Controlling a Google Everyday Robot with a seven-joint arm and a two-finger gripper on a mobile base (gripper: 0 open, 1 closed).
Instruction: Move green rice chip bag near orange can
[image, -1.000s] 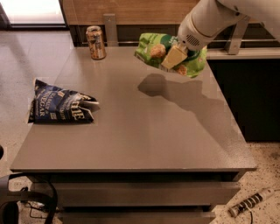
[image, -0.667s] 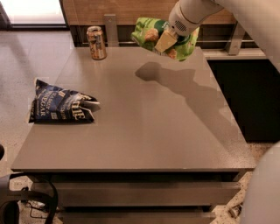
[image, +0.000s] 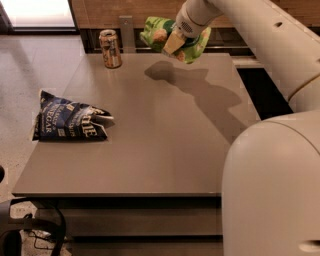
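One hand (image: 173, 43), clamped on the green rice chip bag (image: 156, 31), holds it aloft over the far bench (image: 150, 150) edge, right of the orange can (image: 110, 48); apparently held high to clear the surface before set-down.

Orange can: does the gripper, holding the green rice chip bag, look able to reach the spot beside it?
Probably yes. The gripper holds the green rice chip bag above the far edge of the table, right of the orange can in the view, with only bare tabletop between them.
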